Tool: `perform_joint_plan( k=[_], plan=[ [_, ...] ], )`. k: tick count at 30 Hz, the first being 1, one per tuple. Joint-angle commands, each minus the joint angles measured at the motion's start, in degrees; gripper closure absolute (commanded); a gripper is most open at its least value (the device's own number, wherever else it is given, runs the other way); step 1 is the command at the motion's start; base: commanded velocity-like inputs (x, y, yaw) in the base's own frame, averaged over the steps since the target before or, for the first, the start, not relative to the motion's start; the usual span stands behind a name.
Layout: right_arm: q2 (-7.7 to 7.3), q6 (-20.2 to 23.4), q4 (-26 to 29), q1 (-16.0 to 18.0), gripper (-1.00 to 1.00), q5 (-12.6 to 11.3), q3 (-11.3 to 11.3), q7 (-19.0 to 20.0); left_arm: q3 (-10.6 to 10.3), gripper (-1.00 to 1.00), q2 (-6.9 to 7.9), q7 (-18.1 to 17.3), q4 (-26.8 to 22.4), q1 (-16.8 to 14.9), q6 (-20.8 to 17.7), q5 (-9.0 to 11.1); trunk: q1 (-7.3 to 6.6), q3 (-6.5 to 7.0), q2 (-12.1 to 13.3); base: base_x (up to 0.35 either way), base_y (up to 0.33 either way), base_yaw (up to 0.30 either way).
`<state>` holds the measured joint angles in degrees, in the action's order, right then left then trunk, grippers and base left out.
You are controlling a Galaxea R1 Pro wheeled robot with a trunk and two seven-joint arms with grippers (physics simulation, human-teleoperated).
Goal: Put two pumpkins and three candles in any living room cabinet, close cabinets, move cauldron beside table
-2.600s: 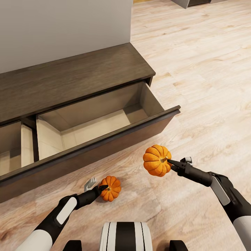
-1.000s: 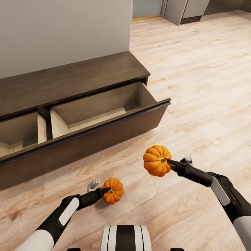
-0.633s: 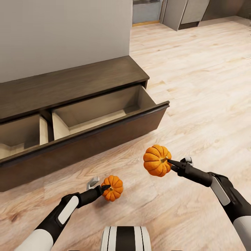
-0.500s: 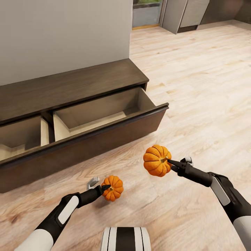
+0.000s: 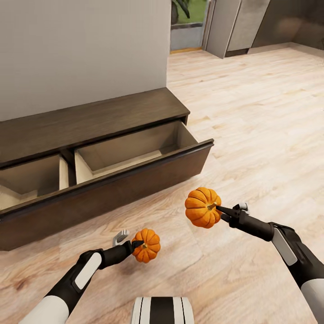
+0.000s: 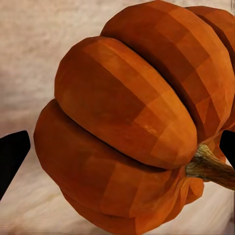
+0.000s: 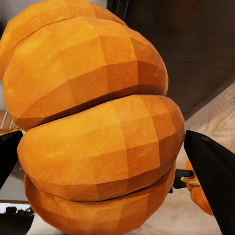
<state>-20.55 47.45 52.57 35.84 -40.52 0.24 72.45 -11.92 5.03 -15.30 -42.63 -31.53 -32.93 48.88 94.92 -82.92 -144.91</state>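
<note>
Gripping one bright-orange ribbed pumpkin [image 5: 203, 207] around its body, the right gripper [image 5: 219, 209] holds it in the air off the open end of the long dark-brown wooden cabinet [image 5: 90, 117]. The left gripper [image 5: 137, 245] pinches the second, smaller-looking orange pumpkin [image 5: 146, 245] near that cabinet's pulled-out drawer front [image 5: 112, 189]. Two pale drawer compartments stand open, with bare light plank floor [image 5: 261, 112] spreading beyond the cabinet's end.

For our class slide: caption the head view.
Each gripper holds a pumpkin, left and right, before the open cabinet.
</note>
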Motion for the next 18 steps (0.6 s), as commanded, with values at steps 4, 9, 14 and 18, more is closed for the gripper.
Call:
perform_joint_plan(
  k=[4, 9, 14, 18],
  plan=[
    [-0.02, 0.29, -0.2, 0.02, 1.0, -0.17, 0.02, -0.03, -0.04, 1.0, 0.14, 0.01, -0.99, -0.02, -1.31, 0.29, -0.11, 0.86, 0.04, -0.001, 0.0, 0.0],
    [-0.02, 0.27, -0.4, 0.02, 1.0, -0.17, -0.04, -0.03, 0.64, 1.0, 0.25, 0.01, -3.61, -0.02, -5.81, 0.33, -0.24, 1.97, 0.11, -0.016, 0.0, 0.0],
    [-0.02, 0.36, -0.46, 0.02, 1.0, -0.24, -0.11, -3.13, 3.66, 1.0, 0.27, 0.06, -5.29, -0.02, -10.85, 0.33, -0.37, 3.07, 0.18, -0.147, 0.0, 0.0],
    [-0.02, 0.5, -0.45, 0.02, 1.0, -0.26, -0.15, -5.22, 4.5, 1.0, 0.32, 0.04, -5.49, -0.02, -12.13, 0.33, -0.47, 3.96, 0.23, -0.023, 0.0, 0.0]
  ],
)
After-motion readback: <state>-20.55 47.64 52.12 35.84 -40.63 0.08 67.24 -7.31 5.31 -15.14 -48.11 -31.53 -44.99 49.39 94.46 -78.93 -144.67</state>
